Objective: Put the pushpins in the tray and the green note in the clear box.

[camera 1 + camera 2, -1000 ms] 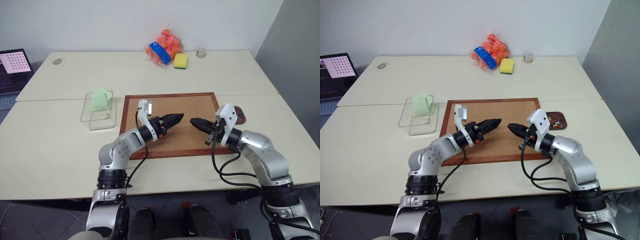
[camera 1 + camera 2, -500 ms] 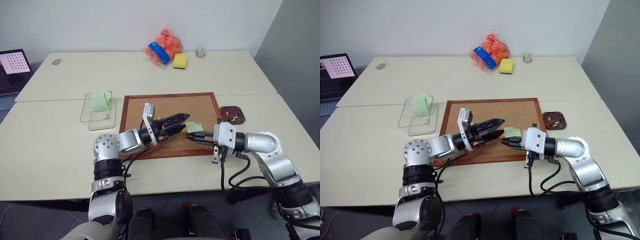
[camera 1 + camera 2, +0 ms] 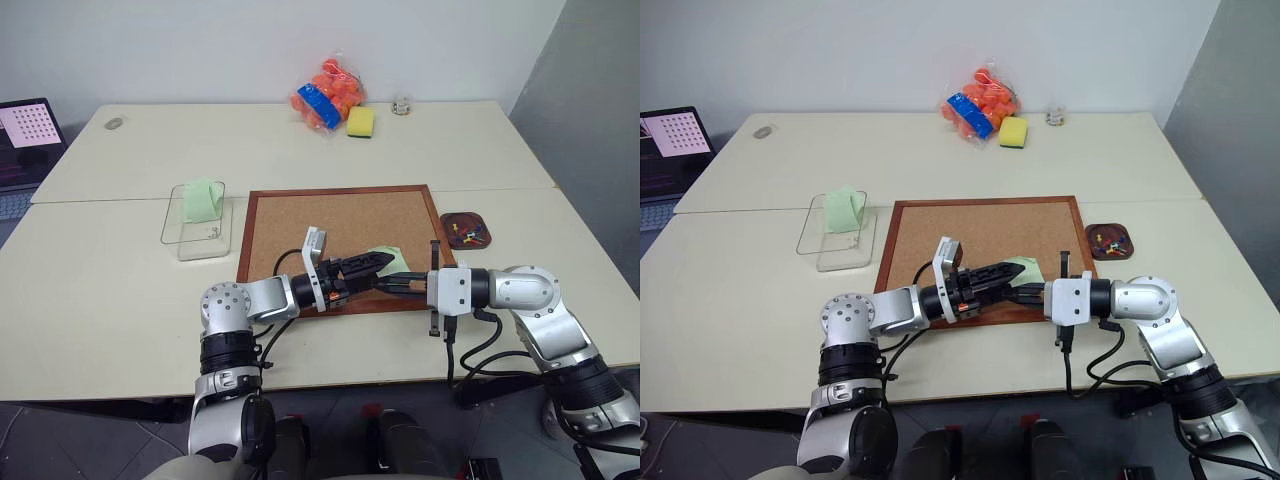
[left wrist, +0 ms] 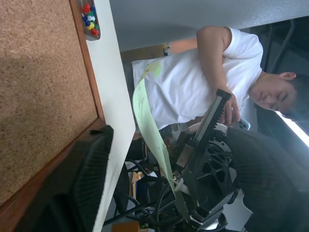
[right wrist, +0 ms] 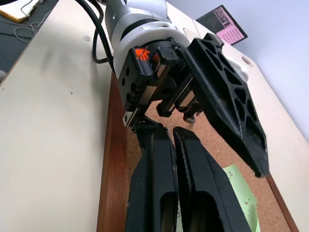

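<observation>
The tabletop (image 3: 120, 300) carries a cork board (image 3: 300, 225), and both pincers meet over its near edge. The right pincer (image 3: 392, 284) is pressed together, pinching a green note (image 3: 390, 259) at its lower edge. The left pincer (image 3: 375, 264), fingers spread, sits just beside that note. The clear box (image 3: 178, 236) (another green sheet stands inside) lies well left of both. The tray (image 3: 466, 228) with the pushpins (image 3: 468, 232) is beyond the right pincer.
</observation>
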